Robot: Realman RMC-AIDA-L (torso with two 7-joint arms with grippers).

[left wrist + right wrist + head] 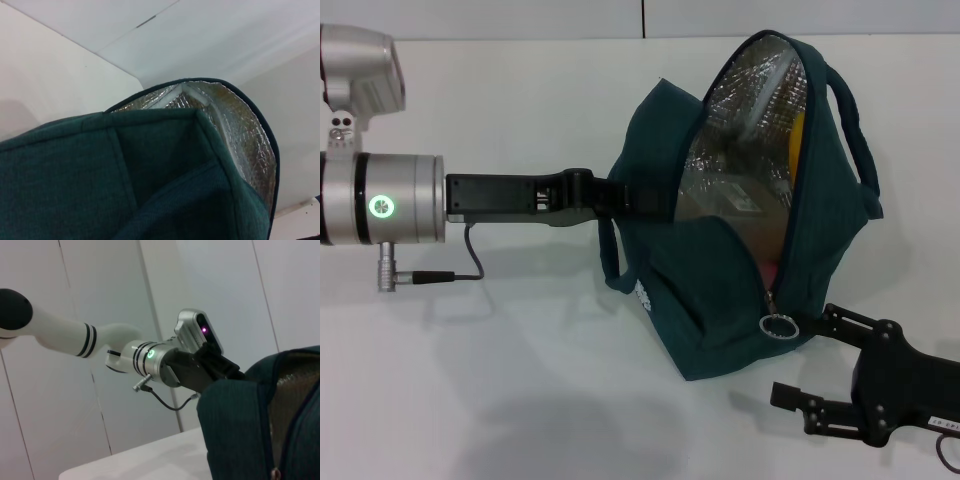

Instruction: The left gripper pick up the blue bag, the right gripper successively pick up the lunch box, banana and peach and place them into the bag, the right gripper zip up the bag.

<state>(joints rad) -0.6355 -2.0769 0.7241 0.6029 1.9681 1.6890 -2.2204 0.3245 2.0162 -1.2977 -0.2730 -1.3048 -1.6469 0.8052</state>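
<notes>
A plain white table (520, 380) under white wall panels carries the whole scene. The left gripper (620, 197) reaches in from the robot's left and is clamped on the blue bag (720, 300), its jaws pinched on the fabric near the top edge by one handle, holding that side up so the mouth gapes toward the head camera. The bag stands in the middle of the table, leaning a little, with its silver lining showing. Inside, the lunch box (735, 205) lies low, a yellow strip of banana (798, 140) stands against the far wall, and a pink patch that is probably the peach (772, 270) sits near the bottom of the opening. The right gripper (800, 365) is low at the bag's right, jaws apart with nothing between them, one finger tip just beside the ring zipper pull (779, 326).

With the food apparently all in, zipping looks like the step in hand. The bag is soft and will sag and fold when tugged, so the left hold must keep the cloth taut. The ring is small, thin and hard, likely slippery; pinching it across the loop seems best.
</notes>
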